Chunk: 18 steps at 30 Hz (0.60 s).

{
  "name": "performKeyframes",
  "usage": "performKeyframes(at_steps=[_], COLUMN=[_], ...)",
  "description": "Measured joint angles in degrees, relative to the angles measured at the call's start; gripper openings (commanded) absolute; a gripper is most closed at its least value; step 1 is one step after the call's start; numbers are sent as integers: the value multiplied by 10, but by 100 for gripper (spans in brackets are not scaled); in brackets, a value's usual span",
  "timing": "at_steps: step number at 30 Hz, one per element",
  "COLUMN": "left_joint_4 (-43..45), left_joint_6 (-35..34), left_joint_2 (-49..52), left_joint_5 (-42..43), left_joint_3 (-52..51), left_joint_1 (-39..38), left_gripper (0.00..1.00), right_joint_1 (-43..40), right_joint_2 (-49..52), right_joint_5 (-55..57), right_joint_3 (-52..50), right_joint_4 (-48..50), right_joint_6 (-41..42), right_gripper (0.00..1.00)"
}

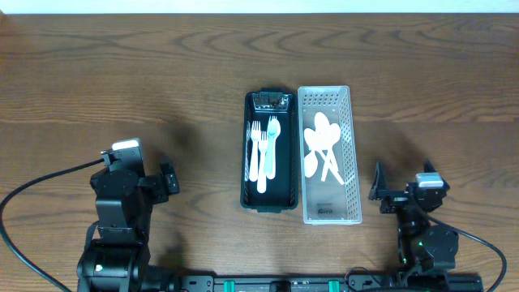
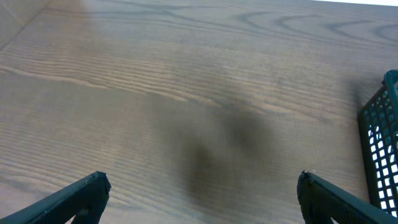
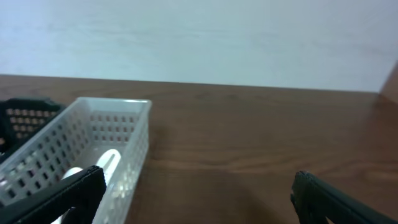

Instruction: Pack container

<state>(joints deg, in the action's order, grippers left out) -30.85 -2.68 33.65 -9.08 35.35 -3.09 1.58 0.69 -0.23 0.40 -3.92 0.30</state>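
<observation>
A black slotted basket (image 1: 247, 166) in the middle of the table holds white plastic forks and a pale green plastic spoon (image 1: 262, 150). A white slotted basket (image 1: 349, 154) stands right beside it and holds several white plastic spoons (image 1: 323, 146). My left gripper (image 1: 169, 179) is open and empty over bare wood left of the black basket; its edge shows in the left wrist view (image 2: 379, 155). My right gripper (image 1: 379, 188) is open and empty just right of the white basket, which shows in the right wrist view (image 3: 93, 140) with a spoon (image 3: 109, 163) inside.
A shiny dark object (image 1: 271, 100) lies at the far end of the black basket. Black cables run along the front edge of the table at both arms. A pale wall (image 3: 199, 37) stands beyond the table's far edge.
</observation>
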Motion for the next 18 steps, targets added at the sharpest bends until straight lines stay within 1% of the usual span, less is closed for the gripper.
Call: performKeyframes(at_steps=[18], left_joint_4=[0], left_joint_6=[0], left_joint_2=[0], left_joint_5=[0], left_joint_3=[0], left_joint_1=[0], left_gripper=[98], right_joint_1=[8], right_joint_2=[0], right_joint_5=[-7], right_joint_3=[0], right_joint_4=[0], right_joint_6=[-15], right_gripper=[99])
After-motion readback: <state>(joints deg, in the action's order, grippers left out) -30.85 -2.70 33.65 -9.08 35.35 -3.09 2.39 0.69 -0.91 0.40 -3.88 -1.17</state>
